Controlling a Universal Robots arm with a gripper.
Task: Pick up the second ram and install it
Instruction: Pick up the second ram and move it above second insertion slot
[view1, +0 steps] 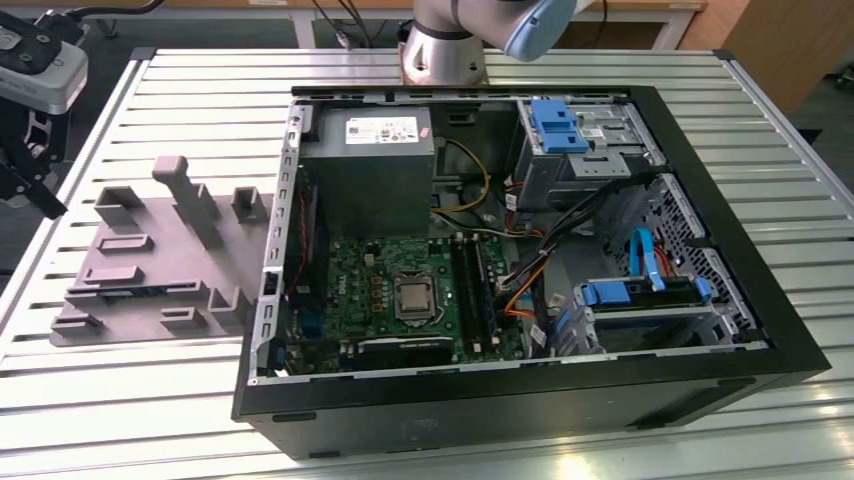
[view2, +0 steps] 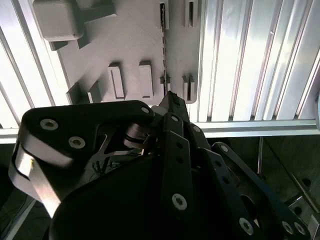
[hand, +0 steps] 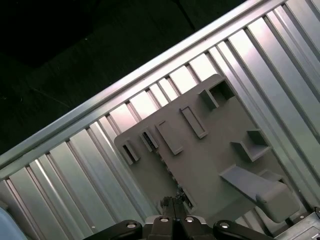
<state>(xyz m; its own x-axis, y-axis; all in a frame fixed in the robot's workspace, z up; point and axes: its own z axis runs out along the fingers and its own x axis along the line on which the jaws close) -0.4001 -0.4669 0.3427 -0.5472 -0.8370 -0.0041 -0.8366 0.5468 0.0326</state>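
The second ram (view2: 163, 45) is a thin dark stick standing on edge in a slot of the grey fixture (view1: 147, 250), which lies on the table at the exterior view's left. It also shows as a dark strip (view1: 134, 291) near the fixture's front and as a narrow line (hand: 169, 170) in the first wrist view. My gripper (view1: 38, 190) hangs well above the table's left edge, off to the side of the fixture. Its black fingertips (view2: 172, 100) meet with nothing between them; in the first wrist view the gripper (hand: 175, 202) points down toward the stick.
The open computer case (view1: 694, 400) fills the middle and right of the slatted table (view1: 134, 400). Inside lie the green motherboard (view1: 360, 290) with long black slots (view1: 470, 290), a power supply (view1: 367, 170) and blue drive brackets (view1: 554, 125). The arm's base (view1: 447, 45) stands behind the case.
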